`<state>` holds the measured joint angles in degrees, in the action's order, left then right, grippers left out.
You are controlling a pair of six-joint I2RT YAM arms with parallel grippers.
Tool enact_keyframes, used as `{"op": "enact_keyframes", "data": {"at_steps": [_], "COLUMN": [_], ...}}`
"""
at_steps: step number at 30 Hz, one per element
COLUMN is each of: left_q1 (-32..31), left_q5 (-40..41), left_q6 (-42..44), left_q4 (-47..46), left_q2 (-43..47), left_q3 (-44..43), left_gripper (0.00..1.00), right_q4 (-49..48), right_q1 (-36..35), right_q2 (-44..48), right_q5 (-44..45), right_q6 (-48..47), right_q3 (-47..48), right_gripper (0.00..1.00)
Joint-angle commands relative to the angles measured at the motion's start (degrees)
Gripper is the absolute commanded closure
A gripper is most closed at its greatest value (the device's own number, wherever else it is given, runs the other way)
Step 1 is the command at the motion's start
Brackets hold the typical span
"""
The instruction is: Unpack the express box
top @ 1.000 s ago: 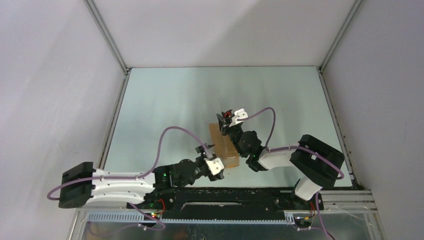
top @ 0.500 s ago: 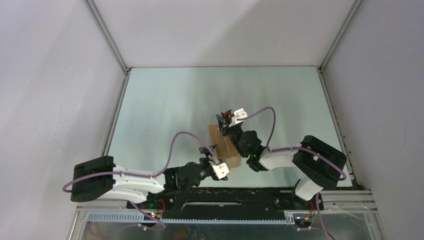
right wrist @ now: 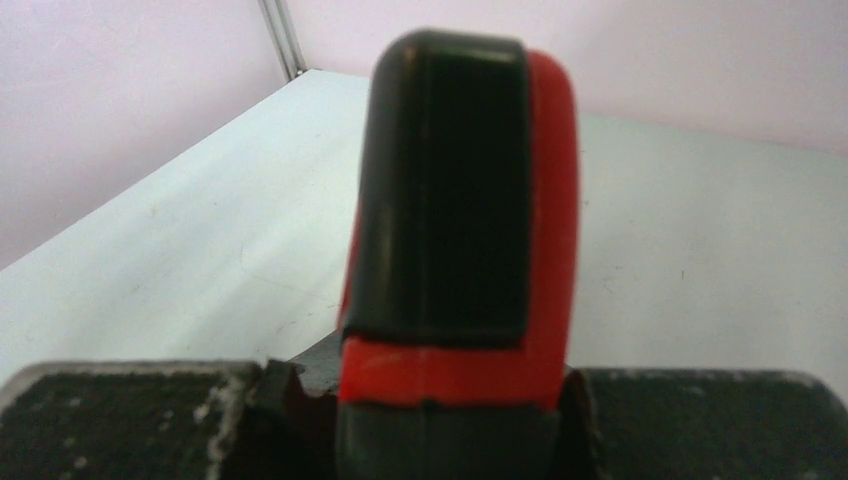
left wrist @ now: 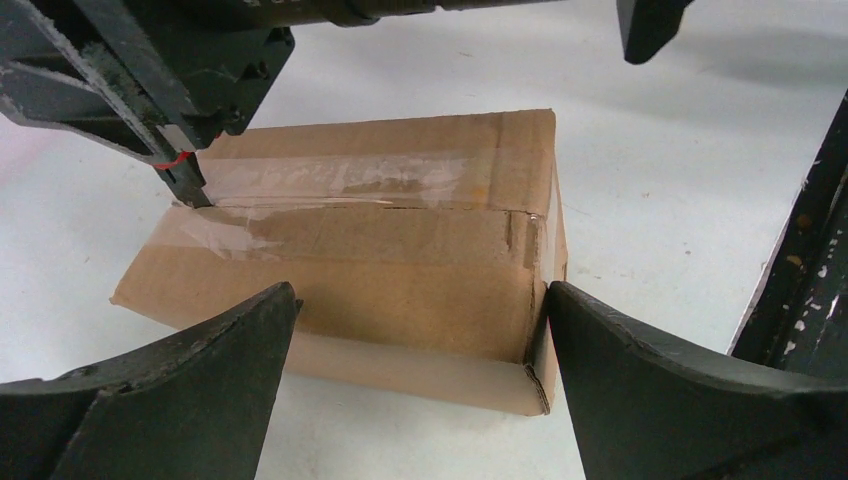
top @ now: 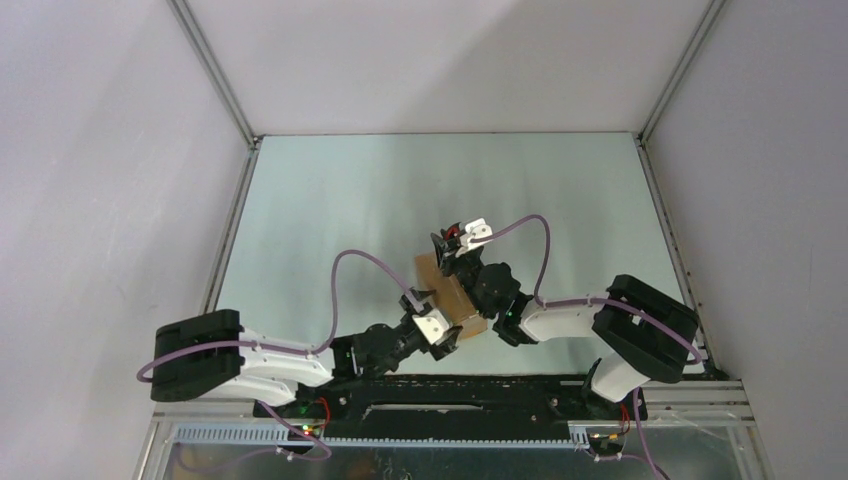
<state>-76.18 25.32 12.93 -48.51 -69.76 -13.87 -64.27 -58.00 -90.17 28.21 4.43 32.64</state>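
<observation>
While the small brown cardboard express box (left wrist: 370, 250) sits mid-table, flaps taped, left gripper (left wrist: 415, 385) straddles its near end, fingers wide; right gripper (right wrist: 430, 410) clamps red-and-black utility knife (right wrist: 455, 220), blade at the seam's far end. Cutting barely begun; unpacking remains.

Black-and-white arms (top: 250, 362), purple cables (top: 350, 275)

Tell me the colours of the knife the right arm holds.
Red and black utility knife, clearest in the right wrist view.

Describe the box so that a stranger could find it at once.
Look at the middle of the pale table, between the two arms. There lies the express box, a brown carton sealed with clear tape, the only cardboard thing, with the left gripper straddling its near end.
</observation>
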Motion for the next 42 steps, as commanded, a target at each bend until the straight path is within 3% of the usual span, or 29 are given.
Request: {"op": "enact_keyframes", "data": {"at_steps": [1, 21, 33, 42], "left_q1": [2.73, 3.76, 2.52, 2.72], "left_q5": [4.84, 7.59, -1.22, 2.61], "left_q6": [-5.46, -6.5, 3.25, 0.08], "left_q4": [-4.69, 1.33, -11.91, -12.15], "left_q2": [1.5, -0.63, -6.18, -7.8], "left_q3": [0.89, -3.14, -0.83, -0.24], "left_gripper": [0.02, 0.02, 0.01, 0.0], "right_q4": [7.67, 15.2, 18.44, 21.52], "right_q1": [-1.75, -3.06, -3.35, -2.97], "right_q2": [1.16, 5.63, 8.1, 10.48], "right_q5": [-0.12, 1.69, 1.63, 1.22], "right_q6": [1.52, 2.07, 1.47, 2.04], "right_q3": [-0.3, -0.39, -0.3, -0.3], "right_gripper": [1.0, 1.0, 1.0, 1.0]}}
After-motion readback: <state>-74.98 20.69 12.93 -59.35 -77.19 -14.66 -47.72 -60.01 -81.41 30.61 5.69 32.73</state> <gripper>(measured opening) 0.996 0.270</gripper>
